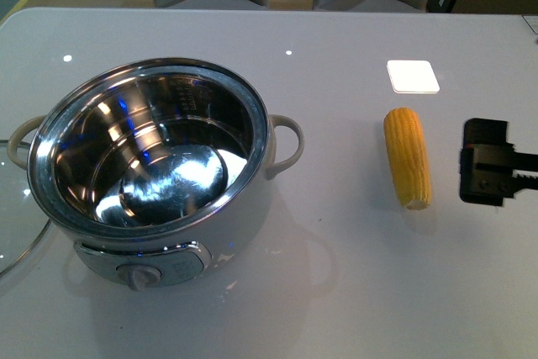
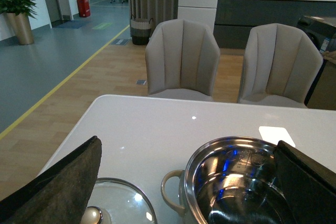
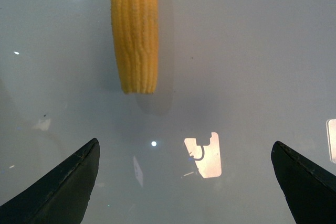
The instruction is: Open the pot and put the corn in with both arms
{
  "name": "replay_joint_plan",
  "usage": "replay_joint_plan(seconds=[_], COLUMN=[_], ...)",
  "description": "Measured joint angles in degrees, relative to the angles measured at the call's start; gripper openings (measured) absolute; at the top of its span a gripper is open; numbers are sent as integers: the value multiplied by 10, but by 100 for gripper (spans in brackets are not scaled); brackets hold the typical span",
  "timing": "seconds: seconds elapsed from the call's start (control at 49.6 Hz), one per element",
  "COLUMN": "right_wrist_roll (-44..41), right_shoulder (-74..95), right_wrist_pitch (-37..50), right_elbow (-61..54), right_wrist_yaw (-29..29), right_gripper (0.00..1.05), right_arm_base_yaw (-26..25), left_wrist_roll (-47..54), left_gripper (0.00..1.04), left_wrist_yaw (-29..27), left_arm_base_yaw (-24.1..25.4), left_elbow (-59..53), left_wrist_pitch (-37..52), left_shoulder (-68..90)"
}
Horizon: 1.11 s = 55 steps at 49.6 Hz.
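table (image 1: 336, 292): white, glossy
pot (image 1: 252, 199): uncovered, steel bowl empty, on table's left part
lid (image 1: 13, 233): flat on table, just left of pot
left claw (image 2: 178, 192): fingers apart, empty, short of pot and lid
right claw (image 3: 184, 182): fingers apart, empty, near corn
corn (image 1: 408, 157): lying on table, right of pot, well apart

Your white pot (image 1: 239, 224) stands open with its glass lid (image 1: 13, 208) flat just beside it, and the yellow corn (image 1: 408, 157) lies well apart.

Glossy white table (image 1: 353, 283), four things sitting on it: the open pot (image 1: 151, 166) on the left, its glass lid (image 1: 13, 220) flat at the left edge, the corn (image 1: 408, 157) lying off right, and a white pad (image 1: 413, 76) just beyond.
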Motion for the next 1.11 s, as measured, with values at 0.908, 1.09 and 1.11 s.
replay_joint_plan(seconds=[0.908,1.09,1.11], right_wrist_roll=[-17,-19,-19], right_shoulder=[411,411,410], right_wrist_pitch=[3,9,9], right_elbow=[324,313,311], right_wrist_yaw=[-33,-34,-35], right_gripper=[82,48,46], right_arm_base_yaw=[-8,-9,-9], left_wrist_roll=[0,0,0], left_gripper=[98,98,98], left_wrist_yaw=[0,0,0], left_arm_base_yaw=[0,0,0], left_elbow=[0,0,0], left_wrist_pitch=[0,0,0], left_shoulder=[0,0,0])
